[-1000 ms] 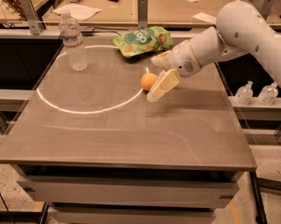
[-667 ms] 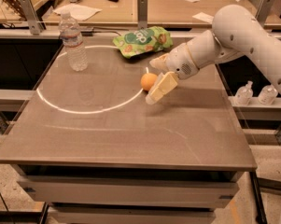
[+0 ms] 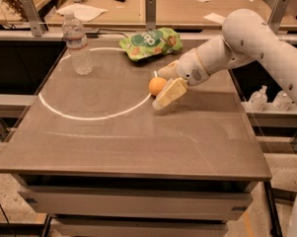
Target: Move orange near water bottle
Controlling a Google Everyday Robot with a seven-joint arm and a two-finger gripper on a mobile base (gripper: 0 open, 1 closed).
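The orange (image 3: 157, 85) rests on the brown table (image 3: 138, 142), right of centre. My gripper (image 3: 158, 90) reaches in from the right on the white arm (image 3: 246, 38). It is open, with one finger behind the orange and the other finger (image 3: 168, 94) in front, so the orange sits between the fingertips on the table. The water bottle (image 3: 77, 44) stands upright at the table's back left, well apart from the orange and the gripper.
A green snack bag (image 3: 150, 42) lies at the table's back, just behind the gripper. A white circle line (image 3: 89, 116) is marked on the tabletop. Two small pump bottles (image 3: 269, 100) stand on a shelf to the right. A wooden counter (image 3: 177, 6) runs behind.
The gripper has come down a little and begun to close. The gripper stays around the orange at the same spot on the table.
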